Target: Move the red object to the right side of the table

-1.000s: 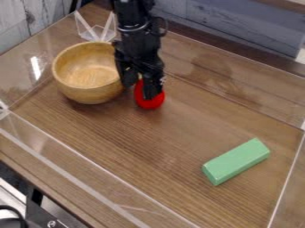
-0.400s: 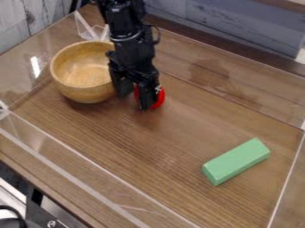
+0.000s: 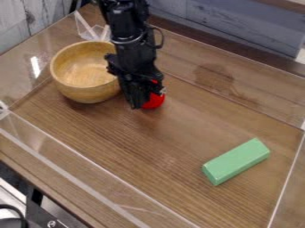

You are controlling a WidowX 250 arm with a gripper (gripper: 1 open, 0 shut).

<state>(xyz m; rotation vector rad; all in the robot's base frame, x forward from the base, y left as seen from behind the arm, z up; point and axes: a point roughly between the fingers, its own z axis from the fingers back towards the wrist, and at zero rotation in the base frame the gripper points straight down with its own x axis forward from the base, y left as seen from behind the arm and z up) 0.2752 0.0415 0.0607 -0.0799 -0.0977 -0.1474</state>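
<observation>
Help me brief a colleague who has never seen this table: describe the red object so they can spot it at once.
Find the wooden bowl at the far left of the table. Just right of it, the black gripper points down, shut beside the red object. It is small, rounded and the only red thing, unlike the long green block near the front right.

gripper [image 3: 138, 93] jaws drawn together beside red object [image 3: 154, 98], formerly spread wide around it

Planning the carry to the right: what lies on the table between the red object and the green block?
Nothing: the camera view shows only bare table between the red object and the green block.
</observation>
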